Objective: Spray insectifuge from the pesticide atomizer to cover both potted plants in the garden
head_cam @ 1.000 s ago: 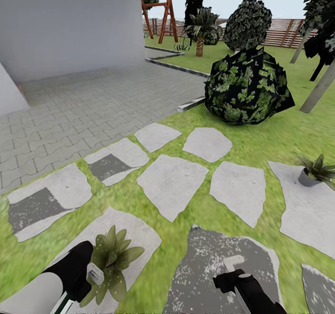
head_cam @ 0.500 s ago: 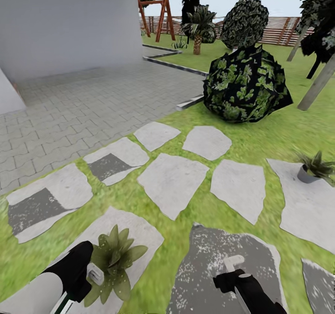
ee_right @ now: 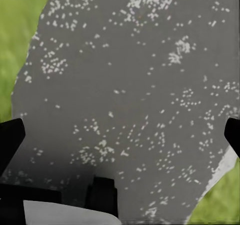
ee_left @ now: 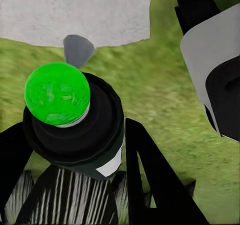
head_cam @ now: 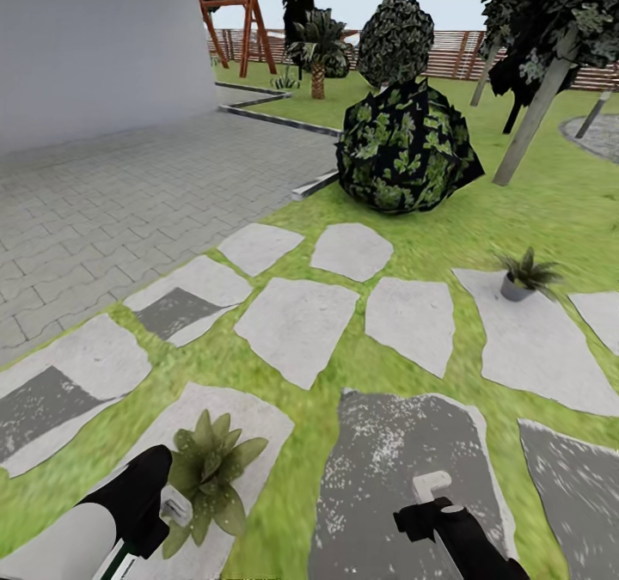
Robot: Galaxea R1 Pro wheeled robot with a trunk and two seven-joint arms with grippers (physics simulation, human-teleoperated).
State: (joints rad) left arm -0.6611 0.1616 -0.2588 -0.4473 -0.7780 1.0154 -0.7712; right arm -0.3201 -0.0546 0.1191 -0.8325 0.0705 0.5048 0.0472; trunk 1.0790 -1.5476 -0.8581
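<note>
Dark-green pesticide atomizer [ee_left: 75, 130] sits clamped in our left gripper [ee_left: 70, 150], near left, beside one potted plant [head_cam: 206, 468]. Our right gripper [ee_right: 120, 135] hangs spread over a grey stepping stone [head_cam: 395, 460]; another potted plant [head_cam: 523, 277] stands far right.

Ground: green lawn [head_cam: 533, 210] adjoining a grey brick-paved patio [head_cam: 129, 193] at far left.

On the lawn:
- Pale grey stepping stones [head_cam: 297, 326] in a loose cluster across the middle; some carry darker grey patches.
- Dark speckled stone [head_cam: 404, 477], near centre.
- Potted plant [head_cam: 209, 470], a leafy rosette resting on a pale stone, near left.
- Second potted plant [head_cam: 522, 277] in a small grey pot, on a pale stone at right.
- Round dark leafy bush [head_cam: 404, 146], far centre.
- Tilted tree trunk [head_cam: 533, 116], far right.
</note>
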